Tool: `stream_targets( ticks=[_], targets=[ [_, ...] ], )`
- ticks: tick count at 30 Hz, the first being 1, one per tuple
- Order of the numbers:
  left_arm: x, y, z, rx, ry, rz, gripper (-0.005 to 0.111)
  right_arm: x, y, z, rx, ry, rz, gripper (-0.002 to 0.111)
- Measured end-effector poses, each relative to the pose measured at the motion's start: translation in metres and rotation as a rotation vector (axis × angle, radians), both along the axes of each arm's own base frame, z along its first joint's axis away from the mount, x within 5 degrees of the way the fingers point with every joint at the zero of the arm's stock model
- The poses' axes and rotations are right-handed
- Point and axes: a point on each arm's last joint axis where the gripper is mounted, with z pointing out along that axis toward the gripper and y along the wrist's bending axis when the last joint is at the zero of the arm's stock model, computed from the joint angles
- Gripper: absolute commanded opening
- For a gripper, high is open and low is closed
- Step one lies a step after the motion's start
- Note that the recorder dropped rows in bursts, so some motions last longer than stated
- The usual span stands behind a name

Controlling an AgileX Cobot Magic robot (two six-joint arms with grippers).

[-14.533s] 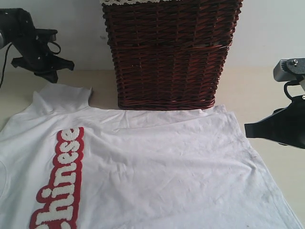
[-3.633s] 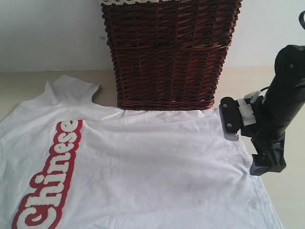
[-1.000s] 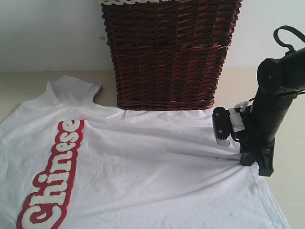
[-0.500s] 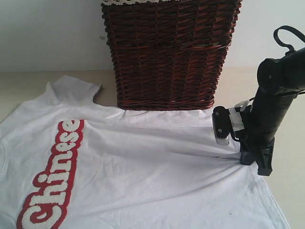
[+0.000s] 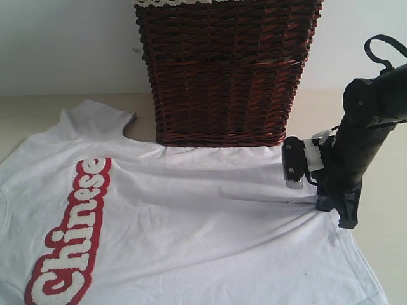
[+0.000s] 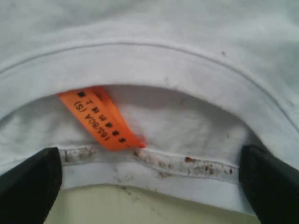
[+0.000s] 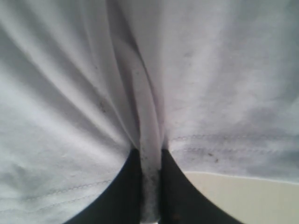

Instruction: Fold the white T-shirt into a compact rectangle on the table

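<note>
The white short-sleeved cotton T-shirt (image 5: 203, 216) lies spread on the pale beige bench (image 5: 25, 117). The right fingers (image 7: 117, 200) pinch a ridge of its hem, likely to carry a fold across. The left fingers (image 6: 28, 184) stand wide astride the collar beside the small orange tag (image 6: 100, 119). The exterior view leaves those out and crops the shirt.

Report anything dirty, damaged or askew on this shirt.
Reddish-brown specks dot the neckline seam of the white T-shirt beside the orange tag, looking like dirt or stains. The hem edge is bunched into a ridge where the right pincer is shut on it.
</note>
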Motion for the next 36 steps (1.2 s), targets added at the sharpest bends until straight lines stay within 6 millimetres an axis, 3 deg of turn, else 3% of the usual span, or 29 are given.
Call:
stream_targets(
  ticks=[32, 34, 36],
  targets=[
    [-0.0005, -0.0001, -0.0007, 0.001, -0.002, -0.001, 0.103, 0.0075, 0.0019, -0.0010, 0.021, -0.078, -0.004, 0.000],
    [-0.0023, -0.0005, -0.0016, 0.004, -0.009, 0.014, 0.098, 0.0075, 0.0020, -0.0010, 0.021, -0.079, -0.004, 0.000],
    [-0.0038, -0.0008, -0.0019, 0.006, -0.017, 0.032, 0.084, 0.0075, 0.0020, -0.0010, 0.021, -0.079, -0.004, 0.000]
  ],
)
